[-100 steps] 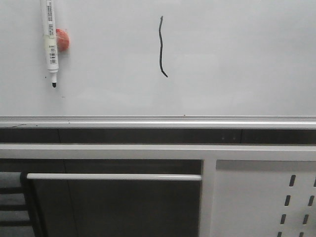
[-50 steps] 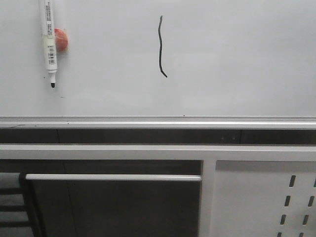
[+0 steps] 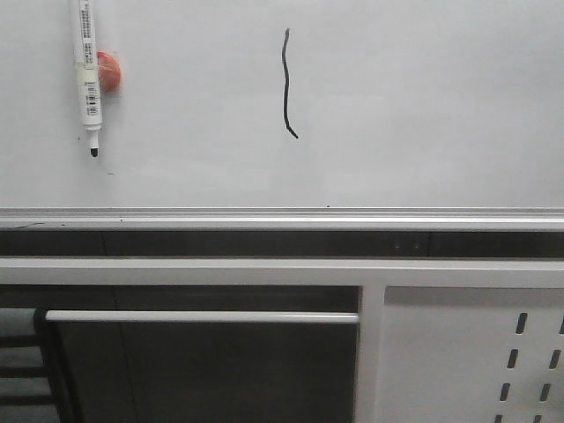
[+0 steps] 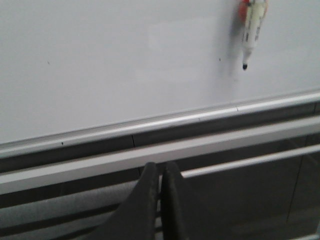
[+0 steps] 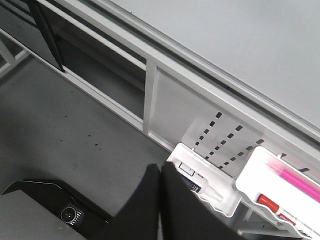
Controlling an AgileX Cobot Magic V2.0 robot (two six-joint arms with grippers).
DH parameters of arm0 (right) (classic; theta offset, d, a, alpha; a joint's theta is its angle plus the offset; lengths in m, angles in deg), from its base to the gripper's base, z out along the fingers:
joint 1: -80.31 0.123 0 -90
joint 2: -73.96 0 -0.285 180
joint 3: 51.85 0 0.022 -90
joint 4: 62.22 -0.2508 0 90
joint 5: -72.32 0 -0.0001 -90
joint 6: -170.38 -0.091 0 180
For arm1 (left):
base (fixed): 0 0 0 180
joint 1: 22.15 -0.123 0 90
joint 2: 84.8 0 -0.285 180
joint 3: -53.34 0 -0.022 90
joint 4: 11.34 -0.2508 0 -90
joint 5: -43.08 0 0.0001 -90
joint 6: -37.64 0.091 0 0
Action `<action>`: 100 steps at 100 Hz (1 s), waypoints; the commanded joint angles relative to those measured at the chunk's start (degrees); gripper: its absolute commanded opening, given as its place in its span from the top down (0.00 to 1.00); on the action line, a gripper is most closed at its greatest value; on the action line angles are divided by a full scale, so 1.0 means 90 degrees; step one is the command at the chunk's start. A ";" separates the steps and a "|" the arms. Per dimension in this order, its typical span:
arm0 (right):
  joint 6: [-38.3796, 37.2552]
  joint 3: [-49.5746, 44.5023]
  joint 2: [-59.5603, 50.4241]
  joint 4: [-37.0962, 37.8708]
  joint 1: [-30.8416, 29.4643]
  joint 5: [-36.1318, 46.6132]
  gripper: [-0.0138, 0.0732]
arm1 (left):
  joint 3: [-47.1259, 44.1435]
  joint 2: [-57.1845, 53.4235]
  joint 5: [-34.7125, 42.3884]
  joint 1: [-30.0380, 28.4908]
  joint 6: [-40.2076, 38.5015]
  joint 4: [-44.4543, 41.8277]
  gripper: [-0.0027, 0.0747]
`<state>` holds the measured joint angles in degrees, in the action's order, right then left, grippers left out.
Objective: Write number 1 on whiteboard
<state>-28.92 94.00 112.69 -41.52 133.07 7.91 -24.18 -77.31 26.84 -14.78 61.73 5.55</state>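
The whiteboard (image 3: 423,115) fills the upper front view, with a silver edge strip along its bottom. On it is the number 1 (image 3: 286,84), a thin wavy black stroke with a small hook at its foot. A white marker (image 3: 88,79) hangs tip down at the board's upper left on a red holder (image 3: 109,70); the same marker (image 4: 250,30) shows in the left wrist view. My left gripper (image 4: 160,167) is shut and empty, low in front of the rails below the whiteboard (image 4: 125,60). My right gripper (image 5: 160,170) is shut and empty, over the floor.
Below the board run grey rails (image 3: 176,269) and a white perforated panel (image 3: 476,352). In the right wrist view, white trays (image 5: 205,182) on the perforated panel (image 5: 200,115) hold a marker, with pink and red ones (image 5: 285,192) beside. A dark base (image 5: 50,207) lies on the floor.
The marker sits in the same place as a second ago. The stroke on the board is unchanged.
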 commanded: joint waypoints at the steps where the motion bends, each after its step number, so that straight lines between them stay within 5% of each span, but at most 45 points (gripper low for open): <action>1: 0.0000 0.0191 0.0029 0.0193 -0.0030 0.0290 0.90 | -0.0135 -0.0176 -0.0133 -0.0005 -0.0101 -0.0578 0.99; 16: 0.0000 0.0191 0.0029 0.0193 -0.0030 0.0280 0.90 | -0.0135 -0.0176 -0.0175 -0.0025 -0.0138 -0.1134 0.99; 34: 0.0000 0.0191 0.0029 0.0193 -0.0030 0.0280 0.90 | -0.0135 -0.0176 -0.0049 -0.0201 -0.1722 -0.1497 0.99; 100: 0.0000 0.0191 0.0029 0.0193 -0.0030 0.0280 0.90 | -0.0143 -0.0176 0.0036 -0.0427 -0.1761 -0.1144 0.99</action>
<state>-28.92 94.00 112.69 -41.52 133.07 7.70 -24.18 -77.31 23.53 -18.43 46.41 -7.67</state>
